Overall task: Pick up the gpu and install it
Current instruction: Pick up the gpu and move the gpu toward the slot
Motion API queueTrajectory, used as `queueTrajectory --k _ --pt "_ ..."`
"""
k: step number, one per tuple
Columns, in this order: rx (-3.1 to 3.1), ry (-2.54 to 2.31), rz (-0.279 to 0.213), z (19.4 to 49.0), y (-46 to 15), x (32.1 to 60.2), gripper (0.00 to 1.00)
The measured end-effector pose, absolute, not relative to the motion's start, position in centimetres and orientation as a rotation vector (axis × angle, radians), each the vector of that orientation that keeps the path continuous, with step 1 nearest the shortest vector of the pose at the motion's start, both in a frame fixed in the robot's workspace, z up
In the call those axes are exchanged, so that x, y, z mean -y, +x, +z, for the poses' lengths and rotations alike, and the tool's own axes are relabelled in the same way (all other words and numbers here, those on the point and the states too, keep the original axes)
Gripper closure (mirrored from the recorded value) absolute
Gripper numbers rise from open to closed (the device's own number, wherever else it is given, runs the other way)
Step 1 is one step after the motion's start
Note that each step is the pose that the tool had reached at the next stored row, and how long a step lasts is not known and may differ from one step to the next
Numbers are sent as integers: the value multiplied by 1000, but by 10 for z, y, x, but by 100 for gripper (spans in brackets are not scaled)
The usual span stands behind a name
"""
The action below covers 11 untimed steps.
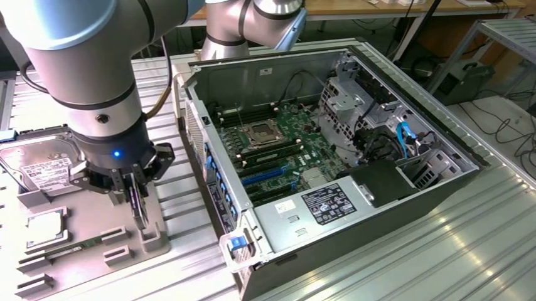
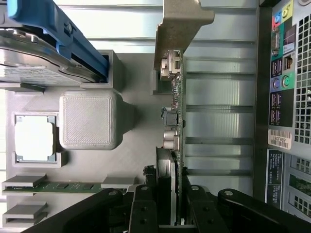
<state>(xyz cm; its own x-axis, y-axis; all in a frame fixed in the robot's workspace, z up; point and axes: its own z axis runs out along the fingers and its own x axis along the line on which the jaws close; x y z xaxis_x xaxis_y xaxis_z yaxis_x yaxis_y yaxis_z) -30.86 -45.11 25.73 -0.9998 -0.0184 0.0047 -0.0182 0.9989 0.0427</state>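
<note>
The gpu stands on edge over the grey parts tray at the exterior view's left. My gripper comes down on it from above, one finger on each face. In the wrist view the gpu appears edge-on: a thin green board with connectors and a silver bracket at the far end. The black fingers of my gripper are shut on the card's near end. Whether the card still rests in the tray's slot cannot be told.
On the tray lie a silver hard drive, a CPU and a narrow memory stick. The open computer case lies to the exterior view's right, its motherboard with blue slots facing up. Case wall stands close beside the gripper.
</note>
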Motion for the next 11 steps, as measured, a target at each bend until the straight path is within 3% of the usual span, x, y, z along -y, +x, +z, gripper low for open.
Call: queueTrajectory --k 11 --pt "3132 29 -67 260 -308 451 72"
